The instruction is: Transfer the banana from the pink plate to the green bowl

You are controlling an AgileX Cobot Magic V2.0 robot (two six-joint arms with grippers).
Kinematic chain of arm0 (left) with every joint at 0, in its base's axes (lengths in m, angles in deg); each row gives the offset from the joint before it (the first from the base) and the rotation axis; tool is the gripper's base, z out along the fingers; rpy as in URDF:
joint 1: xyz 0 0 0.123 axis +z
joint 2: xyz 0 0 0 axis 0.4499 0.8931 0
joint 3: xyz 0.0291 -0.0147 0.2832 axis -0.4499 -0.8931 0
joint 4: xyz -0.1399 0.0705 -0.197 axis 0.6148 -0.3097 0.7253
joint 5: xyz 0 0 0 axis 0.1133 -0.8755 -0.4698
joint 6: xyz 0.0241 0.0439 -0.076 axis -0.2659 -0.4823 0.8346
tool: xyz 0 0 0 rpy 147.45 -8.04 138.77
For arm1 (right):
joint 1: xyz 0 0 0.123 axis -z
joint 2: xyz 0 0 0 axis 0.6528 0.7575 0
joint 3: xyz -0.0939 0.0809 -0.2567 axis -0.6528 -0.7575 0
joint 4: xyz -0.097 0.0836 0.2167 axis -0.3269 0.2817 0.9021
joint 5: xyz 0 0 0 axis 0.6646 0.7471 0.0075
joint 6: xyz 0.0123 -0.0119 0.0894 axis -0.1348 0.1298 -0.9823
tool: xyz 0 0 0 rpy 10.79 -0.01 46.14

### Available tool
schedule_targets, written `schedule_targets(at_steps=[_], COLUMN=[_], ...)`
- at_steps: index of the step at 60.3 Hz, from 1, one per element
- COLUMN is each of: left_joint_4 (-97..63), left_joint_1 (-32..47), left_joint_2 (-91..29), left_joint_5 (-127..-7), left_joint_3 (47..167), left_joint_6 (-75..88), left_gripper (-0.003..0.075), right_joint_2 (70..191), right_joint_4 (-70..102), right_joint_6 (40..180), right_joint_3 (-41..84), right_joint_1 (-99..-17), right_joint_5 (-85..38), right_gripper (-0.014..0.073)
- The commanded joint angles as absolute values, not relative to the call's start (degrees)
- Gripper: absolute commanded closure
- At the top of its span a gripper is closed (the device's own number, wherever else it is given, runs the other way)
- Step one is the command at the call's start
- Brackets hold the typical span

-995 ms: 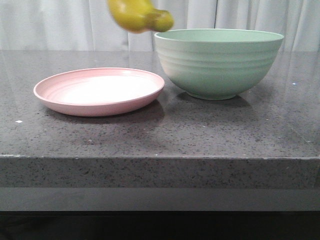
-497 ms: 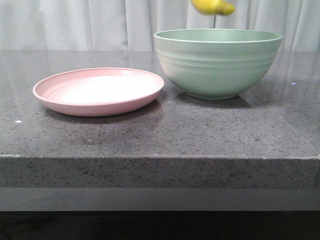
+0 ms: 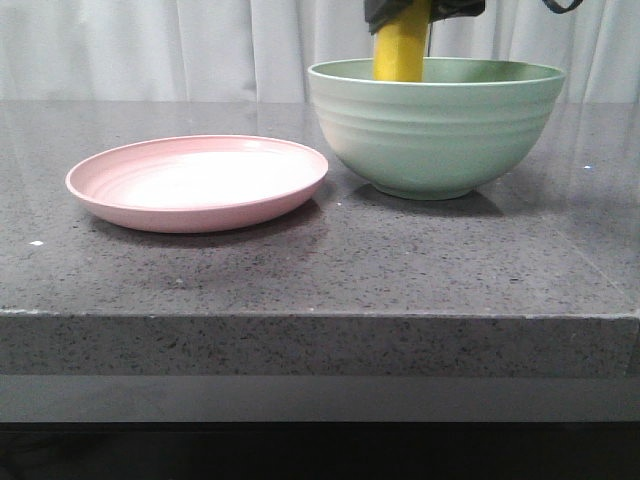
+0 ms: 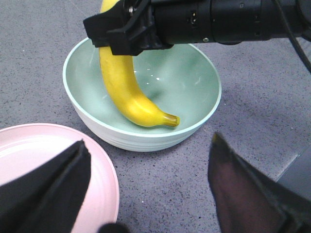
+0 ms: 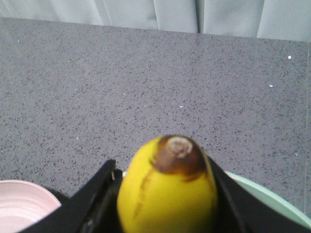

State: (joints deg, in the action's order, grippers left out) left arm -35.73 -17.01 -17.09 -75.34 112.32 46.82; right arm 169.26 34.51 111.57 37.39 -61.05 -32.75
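The yellow banana (image 3: 401,48) hangs upright into the pale green bowl (image 3: 437,135), held at its top by my right gripper (image 3: 420,10). In the left wrist view the banana (image 4: 127,89) curves down inside the bowl (image 4: 146,138), its stem tip near the bowl's inner wall, gripped by the right gripper (image 4: 127,31). The right wrist view shows the banana's brown end (image 5: 170,187) clamped between the fingers (image 5: 95,199). The pink plate (image 3: 197,182) stands bare left of the bowl. My left gripper (image 4: 148,170) is open and empty, hovering above the table between plate and bowl.
Dark speckled stone table (image 3: 350,265) with its front edge near the camera. White curtain (image 3: 150,45) behind. The plate's rim (image 4: 104,167) lies close to the bowl.
The banana has moved right from above the plate's edge to over the bowl, then down into it, turning upright. The right gripper has come into the front view.
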Motion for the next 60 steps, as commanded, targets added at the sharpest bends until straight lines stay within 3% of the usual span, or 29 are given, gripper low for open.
schedule_targets(at_steps=[1, 11, 16, 41, 45, 52, 60], left_joint_4=[-35.5, -35.5, -35.5, -35.5, -35.5, -35.5, -35.5], left_joint_1=[-17.5, -17.5, -17.5, -17.5, -17.5, -17.5, -17.5], left_joint_2=[-18.7, -18.7, -18.7, -18.7, -18.7, -18.7, -18.7], left_joint_5=[-71.3, -71.3, -71.3, -71.3, -71.4, -71.5, -71.4], left_joint_3=[114.1, 114.1, 114.1, 114.1, 114.1, 114.1, 114.1], left_joint_6=[47.0, 47.0, 47.0, 47.0, 47.0, 47.0, 47.0], left_gripper=[0.0268, 0.0281, 0.0281, 0.0283, 0.0316, 0.0461, 0.0672], right_joint_2=[166.4, 166.4, 166.4, 164.9, 163.5, 160.8, 157.6], right_joint_4=[34.2, 34.2, 34.2, 34.2, 34.2, 34.2, 34.2], right_joint_6=[112.2, 112.2, 112.2, 112.2, 112.2, 112.2, 112.2], right_joint_3=[39.7, 39.7, 39.7, 39.7, 39.7, 39.7, 39.7], right_joint_1=[-60.7, -60.7, -60.7, -60.7, -60.7, -60.7, -60.7], right_joint_5=[-36.3, -36.7, -36.8, -34.1, -32.3, -29.9, -28.0], right_gripper=[0.0323, 0.0090, 0.0038, 0.0034, 0.0037, 0.0163, 0.0464])
